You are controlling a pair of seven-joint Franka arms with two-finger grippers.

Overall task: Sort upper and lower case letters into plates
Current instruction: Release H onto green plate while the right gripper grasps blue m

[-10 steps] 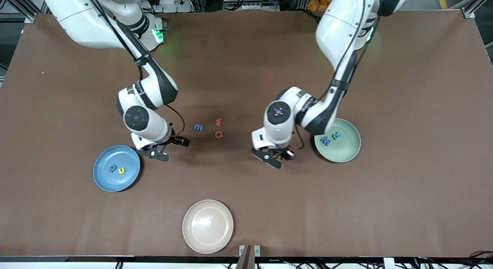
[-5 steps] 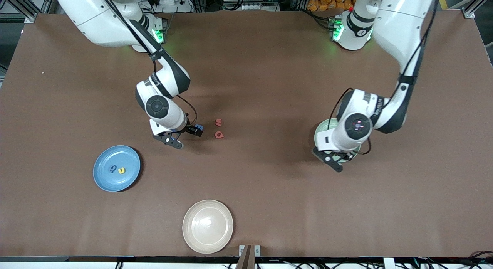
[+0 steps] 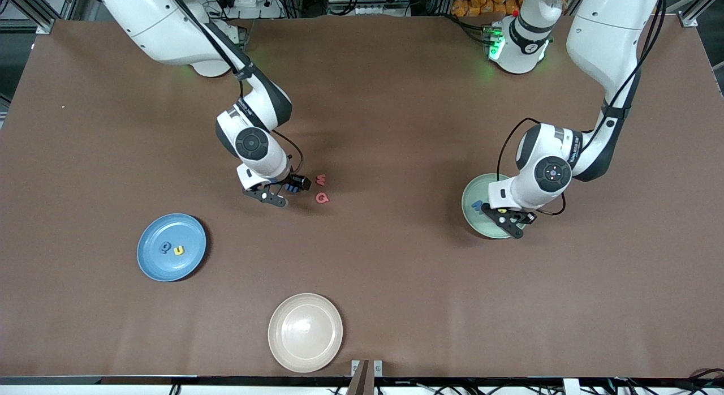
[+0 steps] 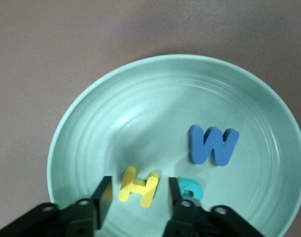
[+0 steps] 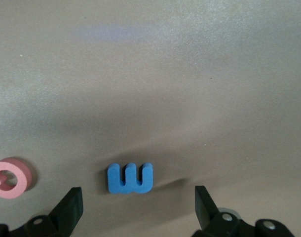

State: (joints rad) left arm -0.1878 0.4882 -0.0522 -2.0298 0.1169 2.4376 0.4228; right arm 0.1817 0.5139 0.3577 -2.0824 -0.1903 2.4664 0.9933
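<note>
Mint plate [image 4: 86, 128] lay under our left gripper [image 4: 140, 197], jaws parted around yellow H [image 4: 138, 186], right gripper [image 5: 138, 207] spread wide over blue E [image 5: 130, 178], pink Q [image 5: 10, 178] at its nine o'clock.

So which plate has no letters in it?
The cream plate, nearest the front camera. The blue plate holds two letters, and the green plate holds three.

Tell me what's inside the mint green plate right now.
In the pale mint green plastic plate: a blue foam W, a yellow foam H between the left claw fingers, and a teal letter mostly covered by one finger, so unreadable.
</note>
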